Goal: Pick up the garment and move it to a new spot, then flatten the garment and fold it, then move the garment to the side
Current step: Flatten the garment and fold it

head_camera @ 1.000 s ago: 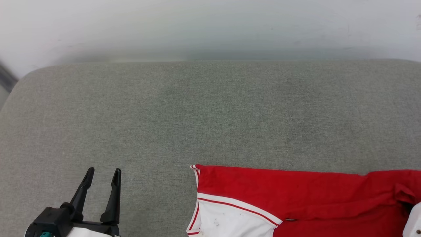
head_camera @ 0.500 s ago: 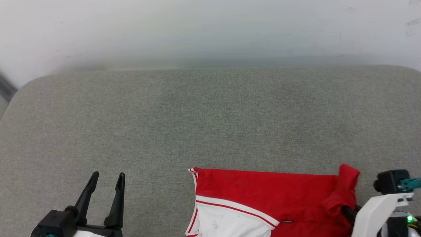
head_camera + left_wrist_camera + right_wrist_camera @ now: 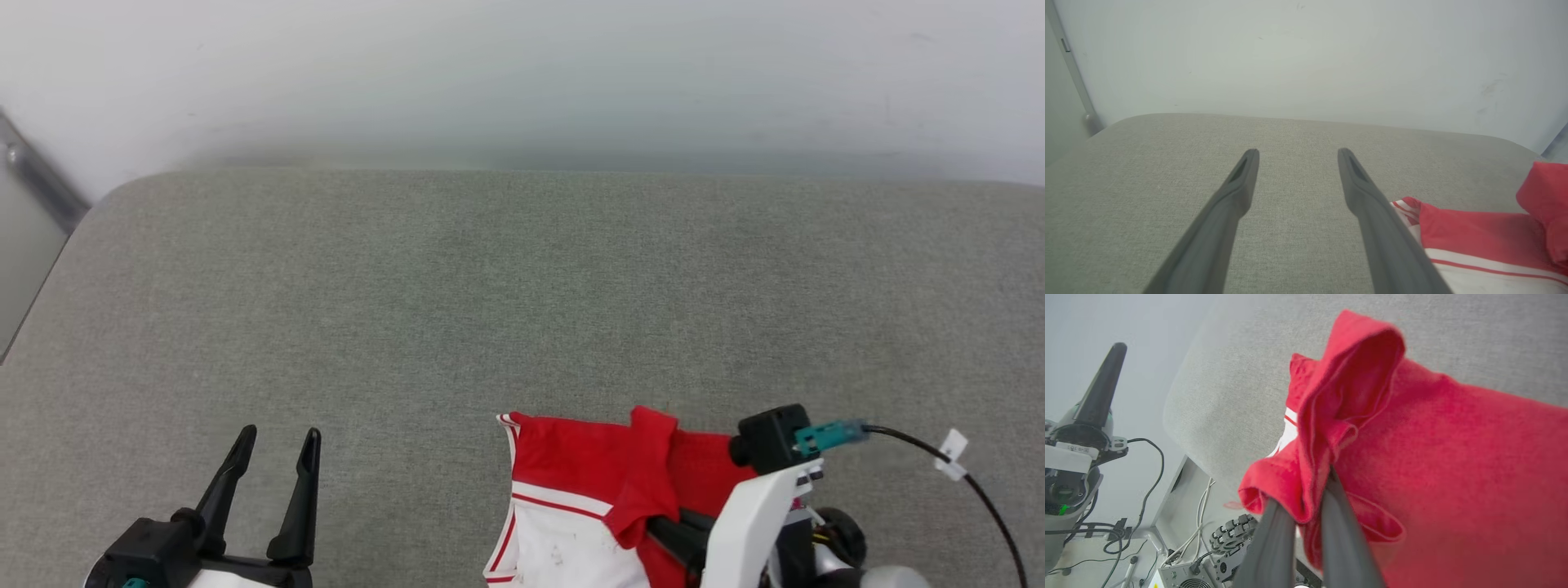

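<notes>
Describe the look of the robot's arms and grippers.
The left gripper has two long, tapering dark jaws on a black base over a white shell. The right gripper has the same jaws, a white shell, a black block with a teal plug and a black cable bearing a white tag.

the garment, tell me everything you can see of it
The garment is soft red knit cloth with a white sleeve panel edged in red-and-white striped trim. The white shows a few small dark specks. It lies on the grey woven surface near its front edge, running out of the head view's bottom. One red edge is bunched into a raised fold, pinched in the shut right gripper and doubled over the flatter part, which lies loosely and is mildly creased.
</notes>
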